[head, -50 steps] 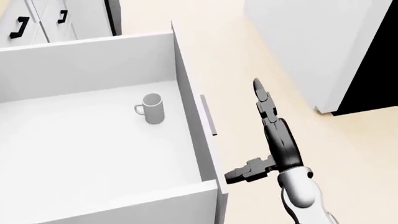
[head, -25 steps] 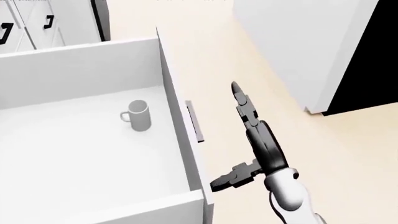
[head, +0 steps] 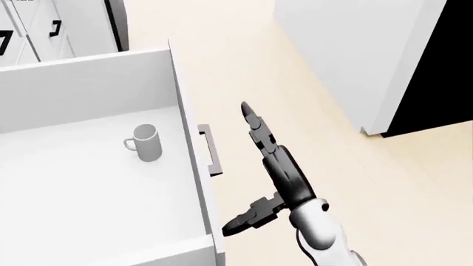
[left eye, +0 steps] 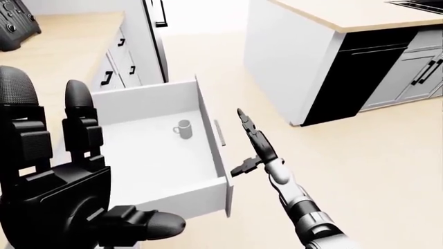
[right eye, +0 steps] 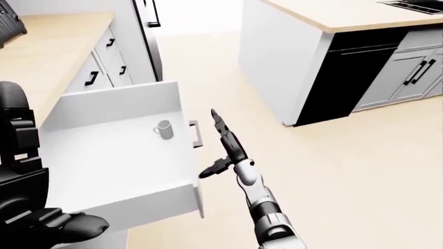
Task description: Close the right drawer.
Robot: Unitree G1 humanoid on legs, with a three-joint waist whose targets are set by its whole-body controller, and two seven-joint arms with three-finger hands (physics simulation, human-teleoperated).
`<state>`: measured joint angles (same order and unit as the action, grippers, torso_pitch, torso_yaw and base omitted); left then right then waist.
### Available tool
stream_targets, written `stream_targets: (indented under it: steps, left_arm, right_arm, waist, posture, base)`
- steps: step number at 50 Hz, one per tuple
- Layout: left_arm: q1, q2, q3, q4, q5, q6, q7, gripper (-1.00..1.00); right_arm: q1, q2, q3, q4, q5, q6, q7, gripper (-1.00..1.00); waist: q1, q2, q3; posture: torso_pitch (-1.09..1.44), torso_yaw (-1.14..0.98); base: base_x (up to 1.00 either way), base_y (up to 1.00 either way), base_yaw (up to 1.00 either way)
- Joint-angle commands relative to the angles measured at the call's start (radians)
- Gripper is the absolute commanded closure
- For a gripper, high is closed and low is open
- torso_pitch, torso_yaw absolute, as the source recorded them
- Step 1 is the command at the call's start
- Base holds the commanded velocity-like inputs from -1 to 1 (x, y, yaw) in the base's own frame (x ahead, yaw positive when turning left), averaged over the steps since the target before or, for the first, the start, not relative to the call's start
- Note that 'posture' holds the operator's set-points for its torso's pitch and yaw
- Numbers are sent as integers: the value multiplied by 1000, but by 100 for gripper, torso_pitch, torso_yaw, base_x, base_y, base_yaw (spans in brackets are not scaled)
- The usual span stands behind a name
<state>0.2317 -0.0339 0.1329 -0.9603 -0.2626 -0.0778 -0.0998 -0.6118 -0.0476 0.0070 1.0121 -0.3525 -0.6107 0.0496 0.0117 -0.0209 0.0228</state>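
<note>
The right drawer (head: 188,105) stands pulled out, a white box with a slim handle (head: 210,149) on its front panel. A grey mug (head: 146,142) stands upright inside it. My right hand (head: 251,166) is open just to the right of the front panel, its fingers (head: 255,124) stretched straight along the panel beside the handle. Its thumb (head: 244,216) points at the panel's lower end, and I cannot tell whether it touches. My left hand (left eye: 83,155) is raised close to the camera at the left of the left-eye view, open and holding nothing.
White cabinets with black handles (left eye: 114,72) sit under a wooden counter (left eye: 62,41) behind the drawer. A dark appliance (left eye: 14,26) stands on that counter. At the right is a kitchen island (left eye: 291,57) with a black panel (left eye: 346,78). Beige floor (left eye: 374,166) lies between them.
The whole head view has shifted left, so the camera has moved. My right hand's fingers have come nearer to the drawer front and its handle.
</note>
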Motion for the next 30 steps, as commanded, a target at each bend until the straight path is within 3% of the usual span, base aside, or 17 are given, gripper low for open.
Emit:
stream_targets:
  steps: [1, 30]
  left_arm:
    - [-9, 2, 3, -33, -6, -17, -1, -100]
    - [-7, 1, 0, -43, -7, -8, 1, -100]
  right_arm:
    - [-37, 17, 19, -16, -11, -45, 15, -100]
    - [-148, 117, 58, 161, -110, -94, 8, -100]
  waist:
    - [4, 3, -17]
    - [3, 11, -17]
  posture:
    - [0, 0]
    - [0, 0]
  base:
    - [0, 0, 0]
    - [0, 0, 0]
